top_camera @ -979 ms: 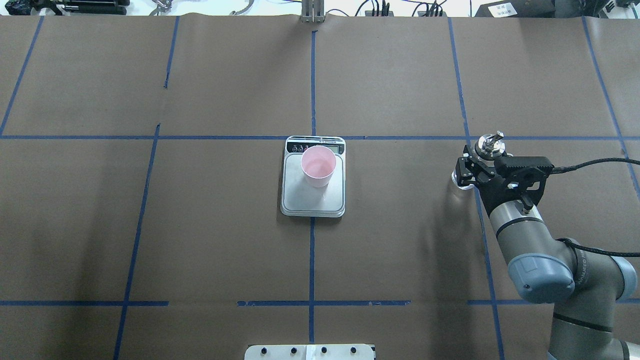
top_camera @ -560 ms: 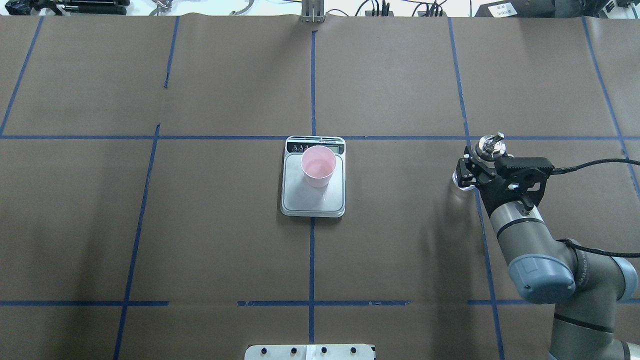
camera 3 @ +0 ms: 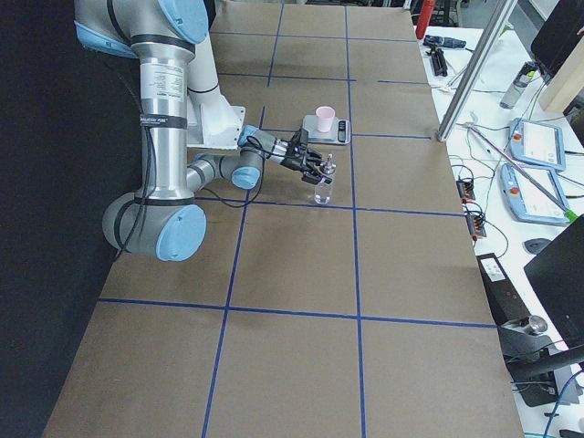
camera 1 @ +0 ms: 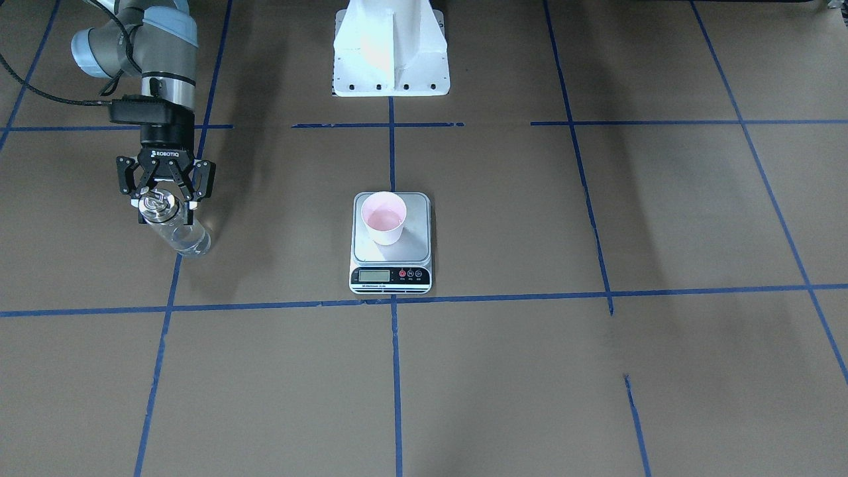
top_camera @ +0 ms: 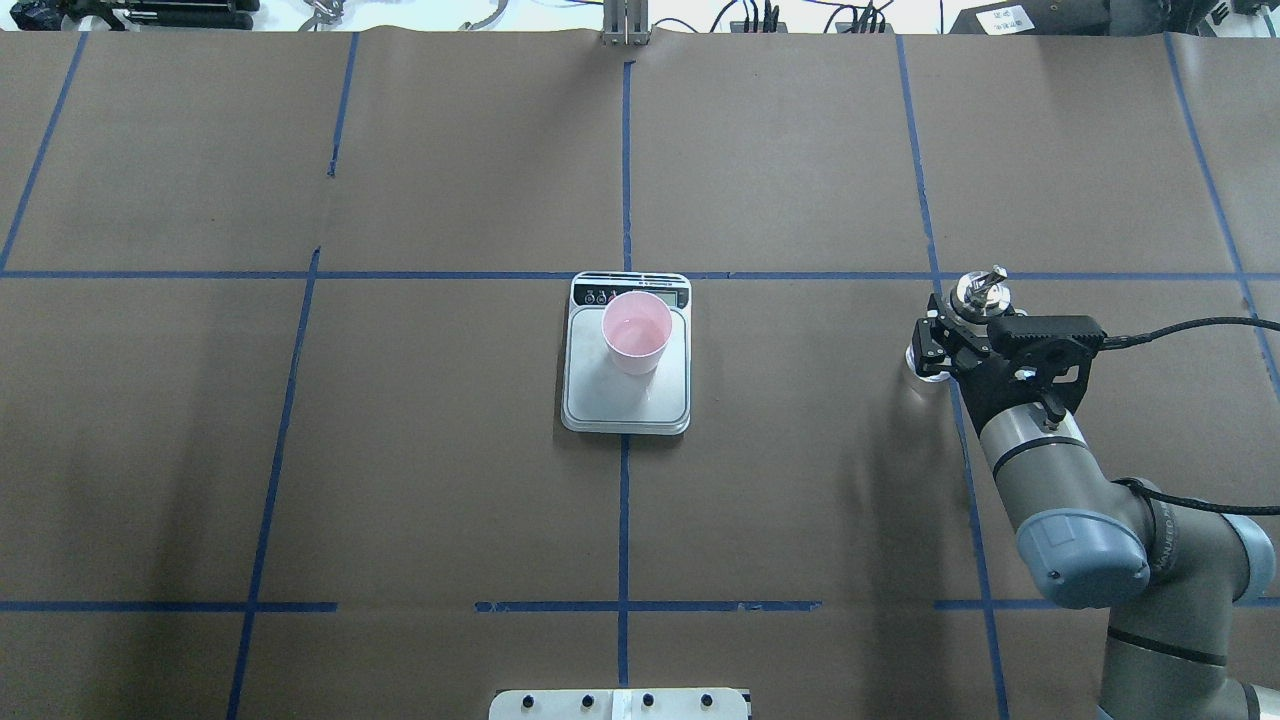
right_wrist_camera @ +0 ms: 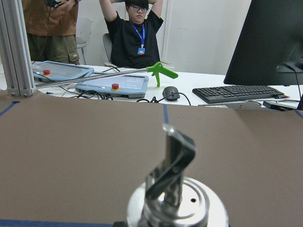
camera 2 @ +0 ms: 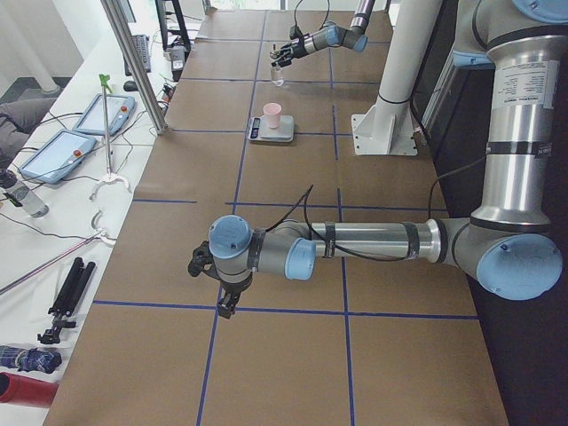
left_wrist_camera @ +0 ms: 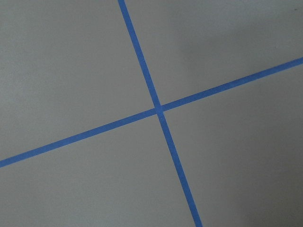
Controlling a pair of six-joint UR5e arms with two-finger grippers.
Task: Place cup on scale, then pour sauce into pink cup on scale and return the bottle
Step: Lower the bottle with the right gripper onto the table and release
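With the scale at the centre of the clock and the robot at 6 o'clock, the right arm (top_camera: 1040, 470) comes in from about 4 o'clock. Its jaws straddle the bottle (camera 1: 180, 237) just below the cap (top_camera: 978, 290). I cannot tell whether they pinch the glass or stand slightly slack. The left arm (camera 2: 355, 241) lies low over the counter (top_camera: 450, 450) far out at 9 o'clock. Its jaws show only from the side, so their state cannot be told either.

The cup (top_camera: 637, 335) already stands on the scale (top_camera: 625, 405), so I judge the step in hand to be bottle work — either a lift toward the cup or a release after pouring. The pictures do not settle which. For a lift, the grip should be firm on the neck and the rise straight up, with the bottle kept vertical until the spout is over the cup's rim. For a release, the jaws should open wide and back out toward 4 o'clock without brushing the glass, since a tall narrow bottle tips easily.

The bottle stands upright at 3 o'clock, well apart from the scale, on a blue tape line. It is a clear glass cylinder with a shiny metal cap and an angled spout. Its contents look colourless, and the level is unreadable. Further out, the pale pink cup sits toward the platform's 12 o'clock end — just short of the display (camera 1: 373, 275).
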